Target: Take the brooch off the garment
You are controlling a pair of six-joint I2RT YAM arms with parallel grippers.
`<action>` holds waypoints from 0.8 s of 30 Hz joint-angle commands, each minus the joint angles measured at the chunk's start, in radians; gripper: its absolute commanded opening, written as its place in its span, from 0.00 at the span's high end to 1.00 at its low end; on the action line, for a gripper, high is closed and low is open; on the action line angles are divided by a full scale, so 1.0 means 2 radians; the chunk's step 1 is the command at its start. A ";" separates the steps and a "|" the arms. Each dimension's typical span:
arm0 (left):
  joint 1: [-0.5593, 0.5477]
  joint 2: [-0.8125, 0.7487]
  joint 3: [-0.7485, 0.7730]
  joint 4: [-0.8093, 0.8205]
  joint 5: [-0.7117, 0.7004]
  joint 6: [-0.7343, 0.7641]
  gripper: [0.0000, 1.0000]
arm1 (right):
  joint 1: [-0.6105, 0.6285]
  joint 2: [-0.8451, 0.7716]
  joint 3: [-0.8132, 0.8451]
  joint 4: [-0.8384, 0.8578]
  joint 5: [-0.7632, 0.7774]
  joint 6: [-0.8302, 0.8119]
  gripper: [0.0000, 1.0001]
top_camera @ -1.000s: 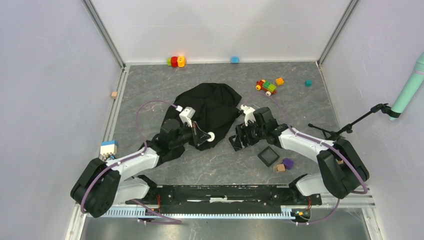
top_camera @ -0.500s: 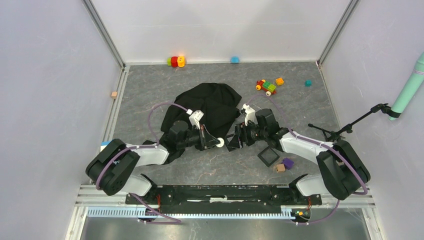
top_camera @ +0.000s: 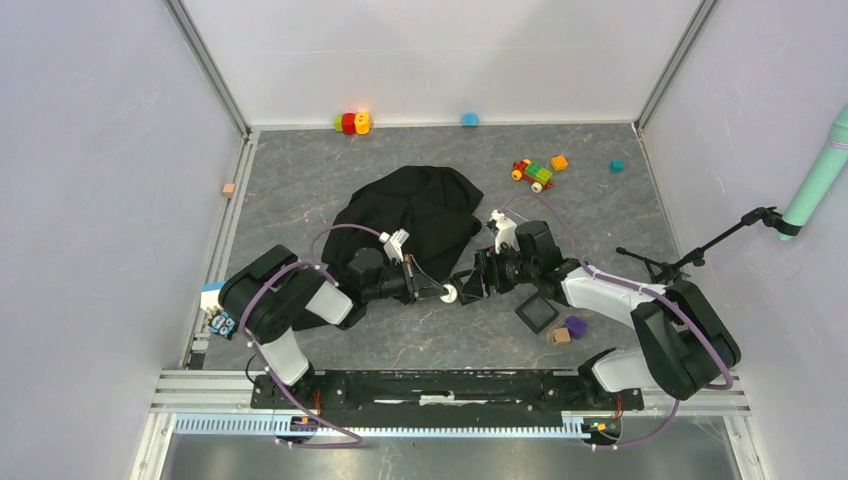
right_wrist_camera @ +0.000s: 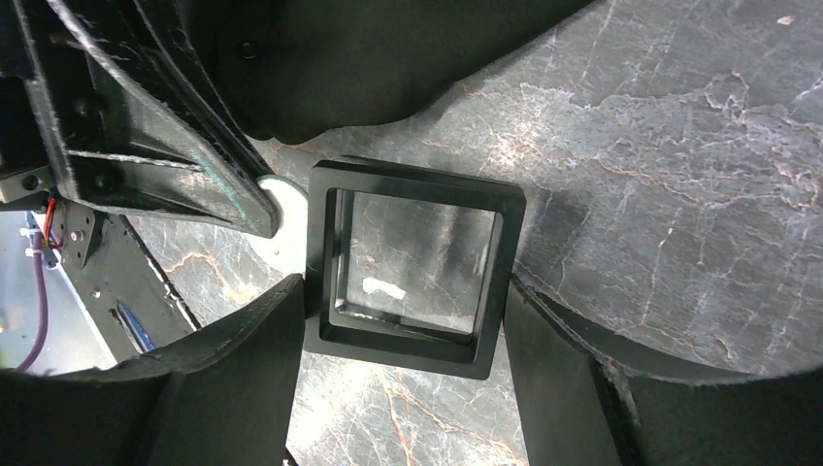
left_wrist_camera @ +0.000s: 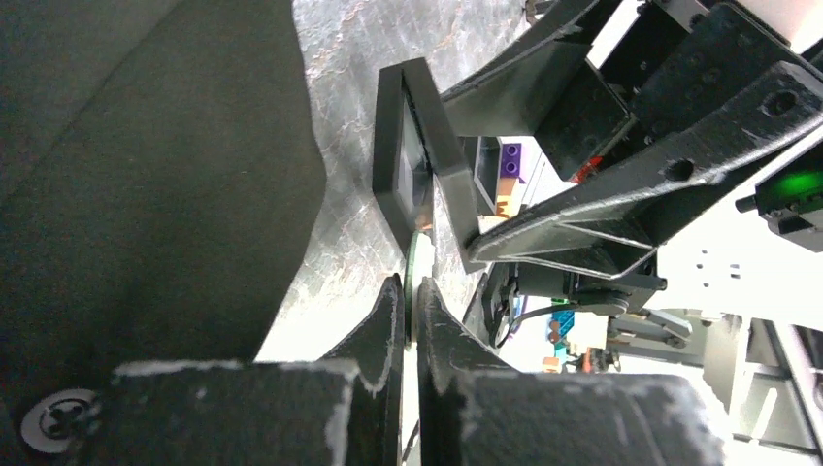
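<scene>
Brooch [right_wrist_camera: 283, 206]: small pale disc, clear of the cloth, pinched edge-on between the clenched left fingers [left_wrist_camera: 396, 309], over bare bench [top_camera: 300, 190] just past the garment's near edge.
Garment [top_camera: 415, 210]: black, crumpled in a heap at mid-bench, neither arm gripping it.
Right fingers [top_camera: 472, 284]: clamped on two opposite sides of a black square frame [right_wrist_camera: 417, 191], whose edge sits just beside the disc.
Second black frame [top_camera: 537, 313]: flat on the bench by the right arm, with a purple block [top_camera: 575, 326] near it.
Coloured toy bricks [top_camera: 535, 172]: toward the far wall.
</scene>
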 commanded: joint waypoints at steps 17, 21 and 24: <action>0.002 -0.068 0.021 -0.163 -0.072 0.034 0.98 | -0.014 -0.019 -0.062 0.141 -0.015 0.097 0.41; 0.001 -0.107 0.027 -0.217 -0.086 0.072 0.98 | -0.015 -0.005 -0.064 0.161 -0.021 0.107 0.42; -0.008 -0.146 0.042 -0.284 -0.120 0.139 0.98 | -0.015 -0.005 -0.064 0.160 -0.023 0.108 0.41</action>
